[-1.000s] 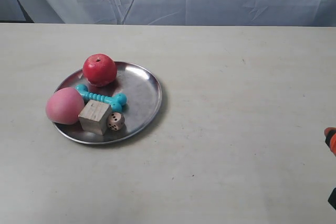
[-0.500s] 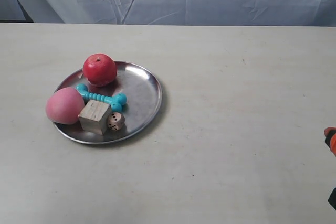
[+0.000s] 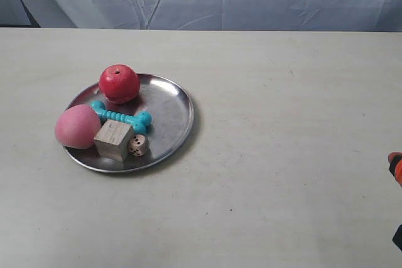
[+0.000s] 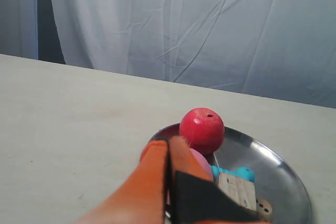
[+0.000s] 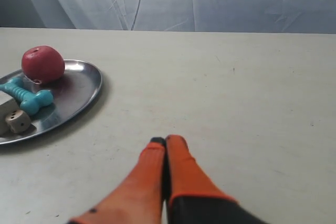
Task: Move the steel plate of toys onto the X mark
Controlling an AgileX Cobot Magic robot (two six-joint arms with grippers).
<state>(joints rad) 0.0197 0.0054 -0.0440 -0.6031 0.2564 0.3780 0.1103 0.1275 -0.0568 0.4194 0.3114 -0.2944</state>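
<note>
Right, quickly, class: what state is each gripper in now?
Left gripper: shut, holding nothing.
Right gripper: shut, holding nothing.

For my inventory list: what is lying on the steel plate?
On the steel plate lie a red ball, a pink ball, a turquoise bone, a wooden cube and a die. What lies beneath them is covered.

On the table [image 3: 282, 123], just ahead of the jaws of the left gripper [image 4: 169, 142]: steel plate [image 3: 168, 110]. In it, nearest those jaws, peach-like ball [image 3: 76, 126]; beyond, apple-like ball [image 3: 119, 83]. Bone [image 3: 120, 117] between apple-like ball and cube [image 3: 113, 140]; die [image 3: 138, 145] just beside cube. Plate well apart from the jaws of the right gripper [image 5: 165, 141], ahead and off to one side.
</note>
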